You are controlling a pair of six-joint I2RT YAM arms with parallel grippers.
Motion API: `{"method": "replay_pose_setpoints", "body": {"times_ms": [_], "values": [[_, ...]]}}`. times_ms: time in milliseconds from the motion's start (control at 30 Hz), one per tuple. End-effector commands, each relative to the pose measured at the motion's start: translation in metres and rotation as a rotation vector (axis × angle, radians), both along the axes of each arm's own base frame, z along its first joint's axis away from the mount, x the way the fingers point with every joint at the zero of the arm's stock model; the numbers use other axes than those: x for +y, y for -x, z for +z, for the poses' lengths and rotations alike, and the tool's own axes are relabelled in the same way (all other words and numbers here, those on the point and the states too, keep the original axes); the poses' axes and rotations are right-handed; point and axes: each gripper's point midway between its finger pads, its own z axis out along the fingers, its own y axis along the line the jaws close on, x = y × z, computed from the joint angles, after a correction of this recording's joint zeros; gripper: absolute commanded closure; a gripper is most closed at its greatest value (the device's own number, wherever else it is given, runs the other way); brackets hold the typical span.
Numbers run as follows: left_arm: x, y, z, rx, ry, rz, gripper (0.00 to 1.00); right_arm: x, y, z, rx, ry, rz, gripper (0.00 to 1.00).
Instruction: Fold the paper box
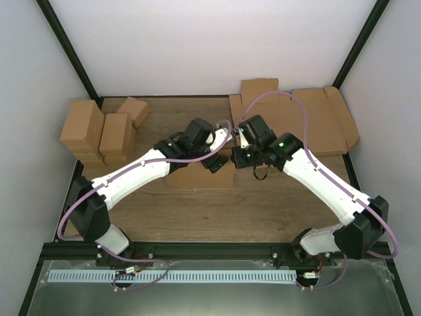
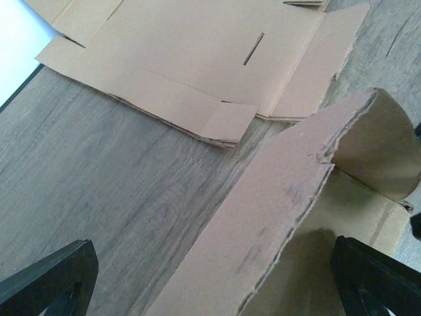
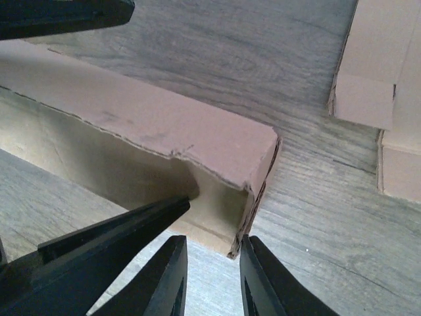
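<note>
The paper box [image 1: 197,176] is a brown cardboard piece lying partly folded at the table's middle, under both wrists. In the left wrist view its long wall [image 2: 263,217] stands raised with a curved end flap [image 2: 381,145]. My left gripper [image 2: 214,253] is open wide and straddles that wall; it also shows in the top view [image 1: 214,159]. In the right wrist view the box's corner [image 3: 250,158] sits just beyond my right gripper [image 3: 212,253]. That gripper is open with a narrow gap, and the end wall's lower edge touches its right finger [image 3: 270,283].
A stack of flat cardboard sheets [image 1: 309,118] lies at the back right, close to the box [image 2: 184,59]. Several folded brown cartons [image 1: 99,131] stand at the back left. The left gripper's fingers [image 3: 112,234] cross the right wrist view.
</note>
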Motion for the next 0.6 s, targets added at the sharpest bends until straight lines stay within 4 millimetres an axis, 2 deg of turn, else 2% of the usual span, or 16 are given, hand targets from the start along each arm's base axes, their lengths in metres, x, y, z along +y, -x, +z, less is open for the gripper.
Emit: {"method": "replay_pose_setpoints", "body": {"times_ms": [0, 100, 300, 567], "values": [[0.015, 0.010, -0.044, 0.087, -0.142, 0.000, 0.00, 0.003, -0.014, 0.026, -0.082, -0.037, -0.054, 0.78], [0.015, 0.010, -0.043, 0.086, -0.143, 0.003, 0.00, 0.004, -0.016, 0.028, -0.093, -0.050, -0.067, 0.83], [0.015, 0.009, -0.044, 0.090, -0.144, 0.010, 0.00, 0.004, -0.011, 0.014, -0.052, -0.037, -0.062, 0.99], [0.016, 0.008, -0.044, 0.096, -0.145, 0.029, 0.00, -0.003, 0.004, -0.010, 0.010, -0.016, -0.054, 0.99]]}}
